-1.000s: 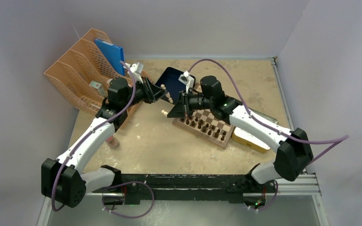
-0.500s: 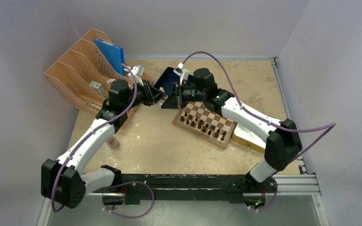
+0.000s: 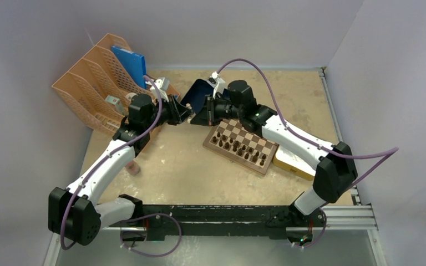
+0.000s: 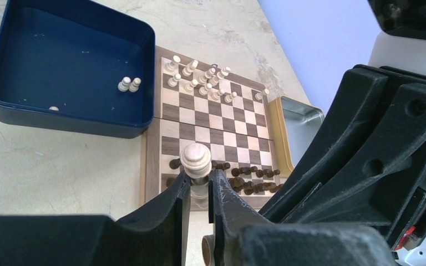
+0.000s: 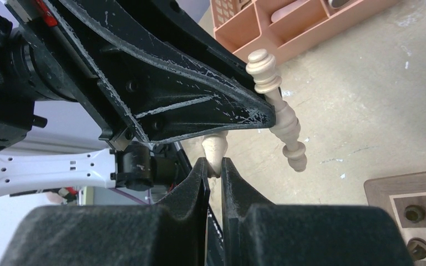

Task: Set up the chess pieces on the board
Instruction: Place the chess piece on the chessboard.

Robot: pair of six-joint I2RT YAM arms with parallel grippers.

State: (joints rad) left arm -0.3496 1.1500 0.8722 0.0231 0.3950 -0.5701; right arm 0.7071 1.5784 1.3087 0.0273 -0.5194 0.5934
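The board [image 3: 243, 145] lies mid-table, with dark pieces along its near rows. In the left wrist view several cream chess pieces [image 4: 205, 83] stand on the board's [image 4: 199, 124] far rows. Two more cream pieces [image 4: 129, 84] stand in the dark blue tray [image 4: 61, 61]. My left gripper [image 4: 198, 178] is shut on a tall cream piece [image 4: 196, 159], held in the air. My right gripper [image 5: 215, 166] is shut on a small cream piece [image 5: 215, 148]. It sits right under the left gripper's piece [image 5: 280, 108]. In the top view both grippers [image 3: 186, 116] [image 3: 198, 118] meet tip to tip left of the board.
An orange file rack [image 3: 97, 83] stands at the back left. The blue tray [image 3: 199, 94] lies behind the grippers. A shiny metal tray [image 4: 302, 119] with a gold rim [image 3: 294, 163] lies right of the board. A pink organiser [image 5: 288, 22] is beyond the fingers.
My right gripper moved left and back from the board's left corner to meet the left gripper. The cream piece seen beside that corner was already in its fingers and moved with it.
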